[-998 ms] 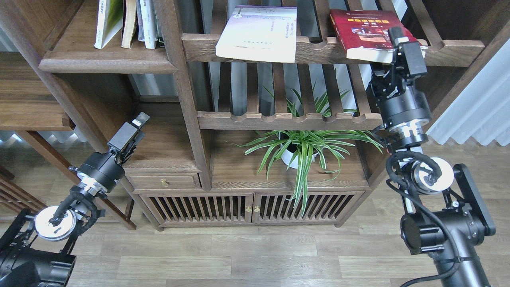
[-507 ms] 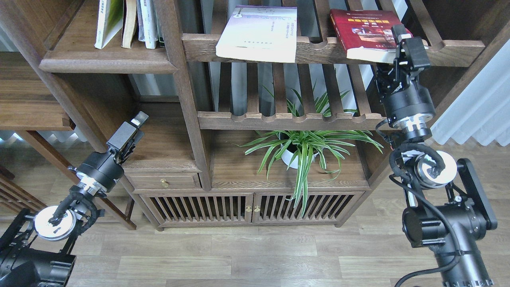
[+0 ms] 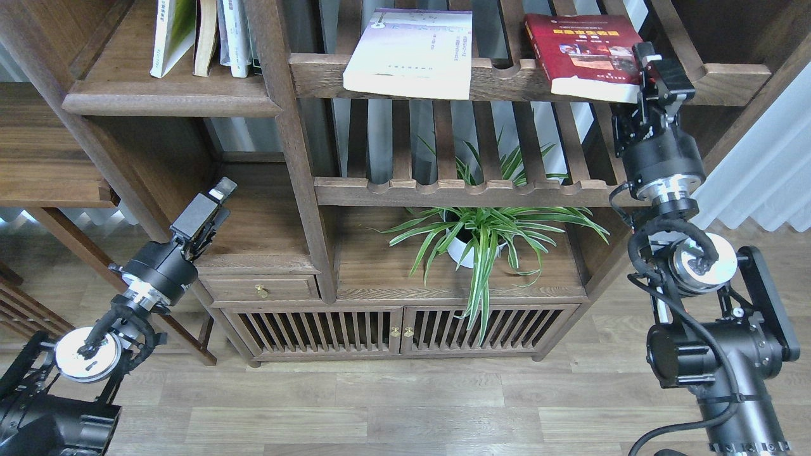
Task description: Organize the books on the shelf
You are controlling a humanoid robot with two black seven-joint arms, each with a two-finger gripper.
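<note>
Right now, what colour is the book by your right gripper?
Dark red book, with photos on its cover; head view shows it best.

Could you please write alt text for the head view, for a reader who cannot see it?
The right gripper reaches the right edge of a dark red book lying on a slatted rack, beside a pale lavender book. The left gripper hangs low by a drawer. More books stand on the solid shelf upper left.

One head view only (no second camera), looking forward and down at close range onto the bookcase [image 3: 298, 158] and wooden floor [image 3: 405, 411].
</note>
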